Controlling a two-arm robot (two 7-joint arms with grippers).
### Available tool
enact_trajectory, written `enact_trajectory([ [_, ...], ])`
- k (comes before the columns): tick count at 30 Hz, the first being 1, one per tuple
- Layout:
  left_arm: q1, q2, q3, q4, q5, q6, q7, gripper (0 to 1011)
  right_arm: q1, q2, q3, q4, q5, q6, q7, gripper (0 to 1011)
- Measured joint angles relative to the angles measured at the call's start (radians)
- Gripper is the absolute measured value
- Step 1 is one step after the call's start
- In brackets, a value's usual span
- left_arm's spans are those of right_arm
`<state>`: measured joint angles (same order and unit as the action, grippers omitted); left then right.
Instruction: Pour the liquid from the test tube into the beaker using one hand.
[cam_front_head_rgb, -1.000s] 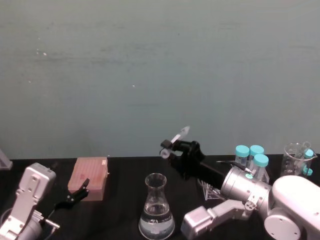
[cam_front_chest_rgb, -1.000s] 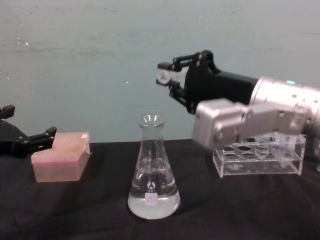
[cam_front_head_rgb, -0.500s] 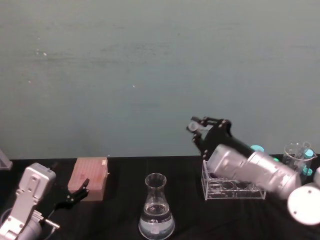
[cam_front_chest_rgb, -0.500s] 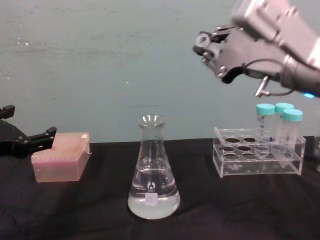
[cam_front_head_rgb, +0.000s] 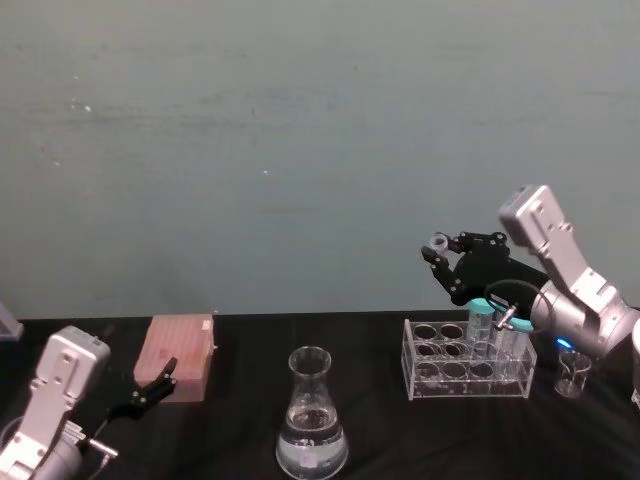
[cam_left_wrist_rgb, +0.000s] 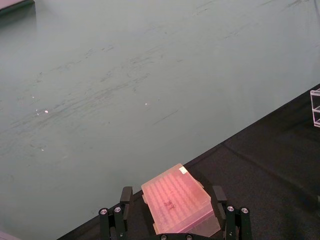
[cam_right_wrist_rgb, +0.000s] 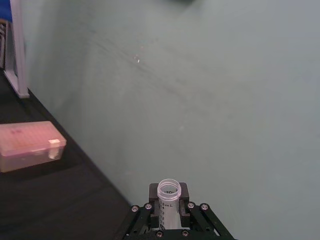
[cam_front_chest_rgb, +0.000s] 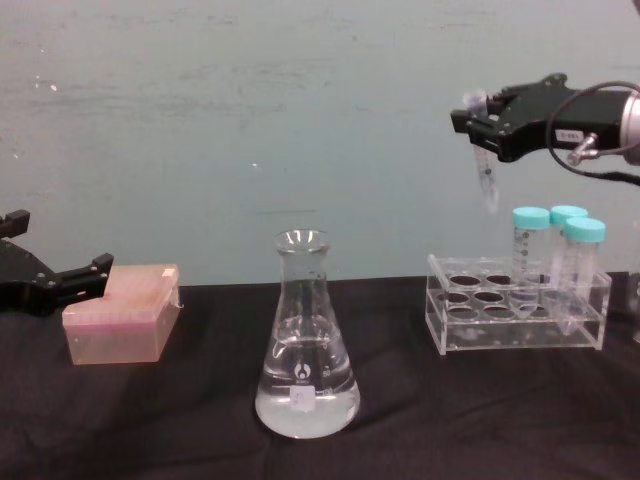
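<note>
Between the fingers of the right gripper (cam_front_chest_rgb: 487, 125) sits the test tube (cam_front_chest_rgb: 486, 178), clamped near its whitish rim and hanging nearly upright, tapered tip down. In the right wrist view its open mouth (cam_right_wrist_rgb: 168, 190) faces the camera, and no liquid can be made out inside it.

Directly below the gripper stands the clear rack (cam_front_chest_rgb: 517, 318), its empty holes under the tube's tip; three teal-capped tubes (cam_front_chest_rgb: 560, 262) occupy the rack just beyond and to the right of the gripper. A small glass (cam_front_head_rgb: 570, 373) sits on the black table (cam_front_chest_rgb: 180, 420) at the rack's far end.

Well to the gripper's left, and lower, the beaker (cam_front_chest_rgb: 306, 339) stands upright on the table with clear liquid (cam_front_chest_rgb: 305, 405) pooled in its wide base. The tube is nowhere near its neck.

Farther left again, the pink box (cam_front_chest_rgb: 122, 312) rests on the table. The left gripper (cam_left_wrist_rgb: 172, 220) is parked low beside it, fingers spread apart with nothing held, the box lying just ahead of them.

Judging by how things lie, the pour looks done: liquid is in the beaker, and the tube is upright over the rack. What appears left is lowering the tube into a free hole and letting go, which calls for lining the tip up with an opening.
</note>
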<state>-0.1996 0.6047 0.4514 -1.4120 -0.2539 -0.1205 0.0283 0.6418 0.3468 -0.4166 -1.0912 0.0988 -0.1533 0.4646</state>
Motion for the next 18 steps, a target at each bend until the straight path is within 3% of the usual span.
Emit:
enact_trajectory([
  [2, 0.0, 0.0, 0.0, 0.0, 0.0, 0.0, 0.0, 1000, 0.011, -0.005, 0.019, 0.026, 0.056, 0.053, 0.057, 224],
  [6, 0.0, 0.0, 0.0, 0.0, 0.0, 0.0, 0.0, 1000, 0.021, -0.007, 0.027, 0.048, 0.101, 0.098, 0.1, 224],
  [18, 0.0, 0.0, 0.0, 0.0, 0.0, 0.0, 0.0, 1000, 0.019, -0.001, 0.006, 0.049, 0.155, 0.143, 0.146, 225],
])
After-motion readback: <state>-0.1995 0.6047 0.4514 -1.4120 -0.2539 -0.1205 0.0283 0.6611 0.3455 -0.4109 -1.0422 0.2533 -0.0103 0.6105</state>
